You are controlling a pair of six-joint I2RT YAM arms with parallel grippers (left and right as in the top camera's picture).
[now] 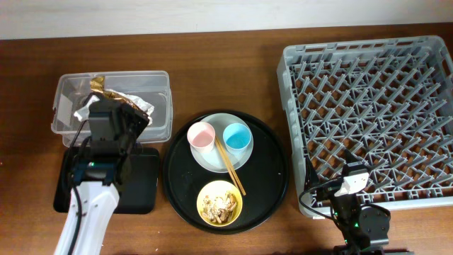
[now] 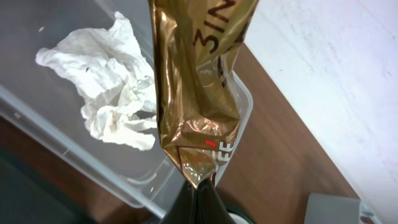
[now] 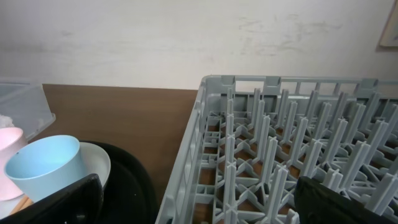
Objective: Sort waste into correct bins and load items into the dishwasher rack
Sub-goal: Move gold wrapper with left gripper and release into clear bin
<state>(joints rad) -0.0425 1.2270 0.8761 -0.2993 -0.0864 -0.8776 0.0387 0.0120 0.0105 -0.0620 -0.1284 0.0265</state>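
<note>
- Overhead, upper left: my left gripper (image 2: 199, 186) clamps shut on the shiny gold wrapper (image 2: 196, 81) above the clear plastic tub (image 1: 159, 79); the crumpled white tissue (image 2: 112, 81) lies inside.
- Lower right, my right gripper (image 1: 352, 178) gapes wide and empty by the bare grey pegged rack (image 1: 368, 44); 5 items wait on the round black tray (image 1: 272, 185).

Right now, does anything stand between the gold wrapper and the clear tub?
Nothing visible does. The left gripper holds the wrapper above the tub. The tissue lies inside the tub, off to one side of the wrapper.
</note>
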